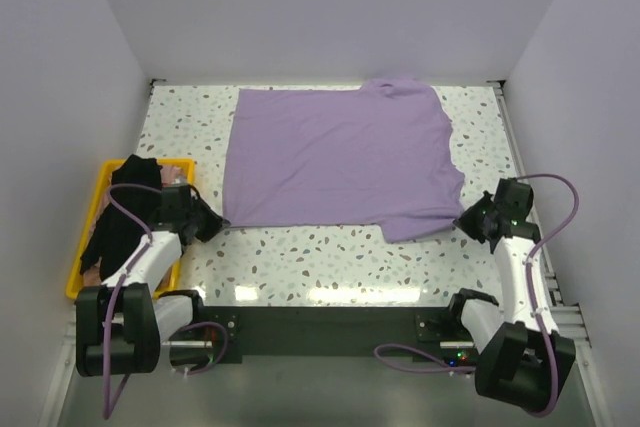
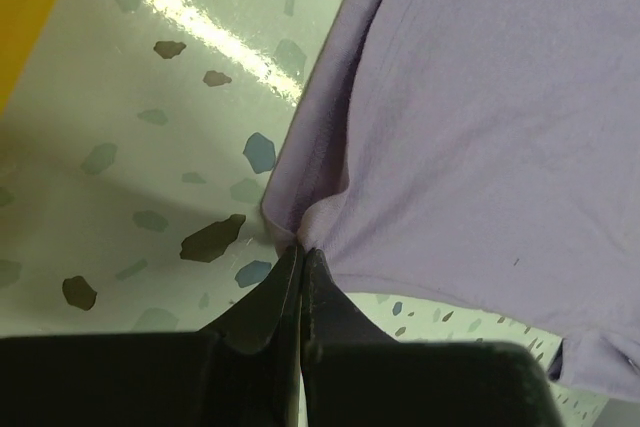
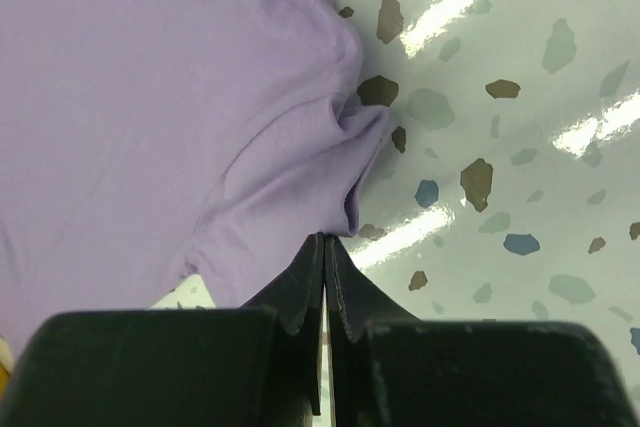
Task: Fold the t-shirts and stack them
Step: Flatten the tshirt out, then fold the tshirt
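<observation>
A pale lavender t-shirt (image 1: 340,157) lies spread flat on the speckled table. My left gripper (image 1: 216,221) is shut on its near left corner; in the left wrist view the fingertips (image 2: 300,252) pinch a bunched fold of the lavender t-shirt (image 2: 480,117). My right gripper (image 1: 464,219) is shut on the near right sleeve edge; in the right wrist view its tips (image 3: 325,239) clamp the sleeve hem of the shirt (image 3: 150,97). A black t-shirt (image 1: 118,209) lies crumpled in the yellow crate (image 1: 84,247) at the left.
The table (image 1: 320,262) has white walls on three sides. The yellow crate's edge shows at the top left of the left wrist view (image 2: 25,7). A metal rail (image 1: 545,277) runs along the right table edge.
</observation>
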Robot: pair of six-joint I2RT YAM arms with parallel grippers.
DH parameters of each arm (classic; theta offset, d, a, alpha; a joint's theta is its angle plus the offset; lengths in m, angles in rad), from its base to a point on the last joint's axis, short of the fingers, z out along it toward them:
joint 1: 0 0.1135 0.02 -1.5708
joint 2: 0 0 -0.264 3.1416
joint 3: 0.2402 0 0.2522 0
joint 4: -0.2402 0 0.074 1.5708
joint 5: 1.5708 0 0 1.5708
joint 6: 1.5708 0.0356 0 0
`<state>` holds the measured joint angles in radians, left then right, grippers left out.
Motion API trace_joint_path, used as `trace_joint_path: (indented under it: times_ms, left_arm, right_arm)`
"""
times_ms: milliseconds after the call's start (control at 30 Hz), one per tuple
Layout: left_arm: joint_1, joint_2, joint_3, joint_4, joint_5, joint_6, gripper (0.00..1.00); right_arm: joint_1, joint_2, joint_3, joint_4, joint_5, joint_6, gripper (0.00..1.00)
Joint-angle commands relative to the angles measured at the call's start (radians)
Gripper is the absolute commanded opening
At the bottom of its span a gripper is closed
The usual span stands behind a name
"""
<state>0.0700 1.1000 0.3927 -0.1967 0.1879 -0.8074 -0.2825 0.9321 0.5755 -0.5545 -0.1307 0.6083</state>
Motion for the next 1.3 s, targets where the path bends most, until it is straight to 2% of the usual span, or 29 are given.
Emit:
trace_joint_path:
  times_ms: [0,133,233,500,733,933,1267]
  left_arm:
    - [-0.004,-0.015,0.048,-0.039,-0.036,0.025,0.00]
    - [-0.004,-0.031,0.055,-0.063,-0.042,0.030,0.01]
    - [-0.004,-0.049,0.058,-0.073,-0.048,0.030,0.05]
    - [-0.006,-0.046,0.060,-0.066,-0.062,0.034,0.07]
    - [-0.012,0.040,0.145,-0.033,-0.077,0.031,0.07]
    - [-0.018,0.188,0.260,-0.009,-0.085,0.024,0.05]
    - [-0.029,0.392,0.434,0.019,-0.080,-0.009,0.04]
  right_arm:
    - [-0.003,-0.082,0.057,-0.102,-0.035,-0.015,0.00]
    - [-0.004,-0.160,0.067,-0.171,-0.034,-0.013,0.00]
    - [-0.004,-0.197,0.090,-0.229,-0.018,-0.016,0.00]
    - [-0.004,-0.173,0.172,-0.233,-0.041,-0.008,0.00]
    - [-0.004,-0.017,0.228,-0.095,-0.075,0.019,0.00]
    - [-0.004,0.145,0.261,0.042,-0.104,0.060,0.00]
    - [-0.003,0.384,0.394,0.145,-0.122,0.079,0.00]
